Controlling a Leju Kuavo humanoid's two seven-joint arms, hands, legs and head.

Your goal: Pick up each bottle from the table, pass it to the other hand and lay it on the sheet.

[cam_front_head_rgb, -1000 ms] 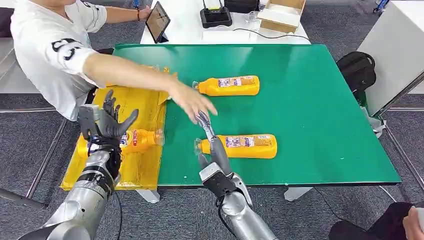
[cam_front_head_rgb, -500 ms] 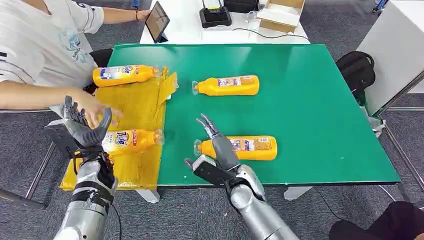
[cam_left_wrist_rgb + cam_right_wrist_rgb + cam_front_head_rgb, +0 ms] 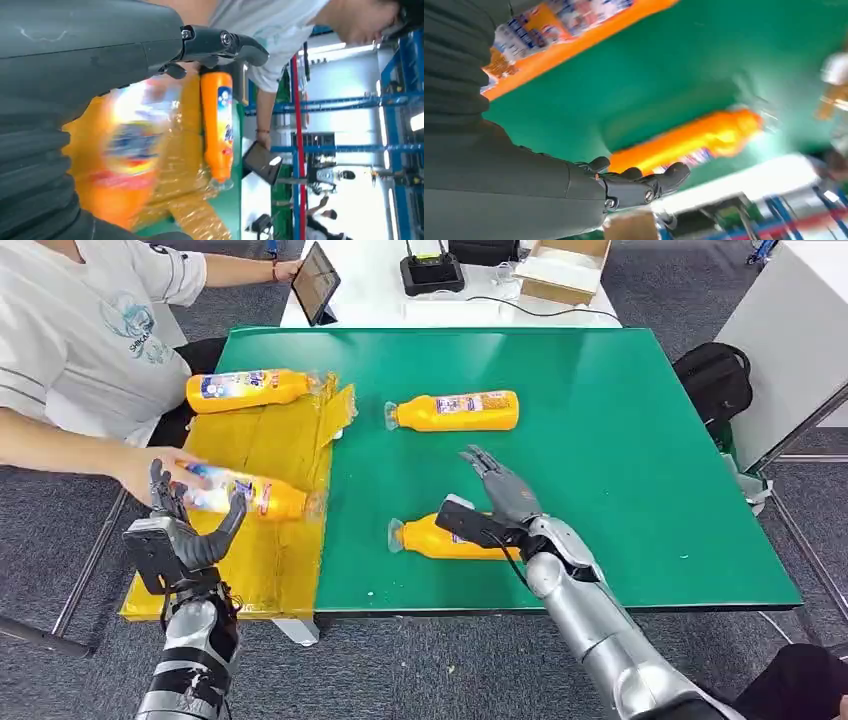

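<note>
Since half a second ago: right hand shifted rightward over near orange plastic bottle, fingers spread, nothing gripped; person's hand now lifting labelled orange bottle off crinkled yellow sheet.
Left hand: held high by sheet's near edge, fingers apart, empty, probably waiting to receive.
Second orange bottle: lying farther back on green worktop, untouched.
Third orange bottle: laid at sheet's far edge, seemingly delivered.
Room: grey carpet, white table with tablet beyond.

four orange bottles, lying, yellow sheet
</note>
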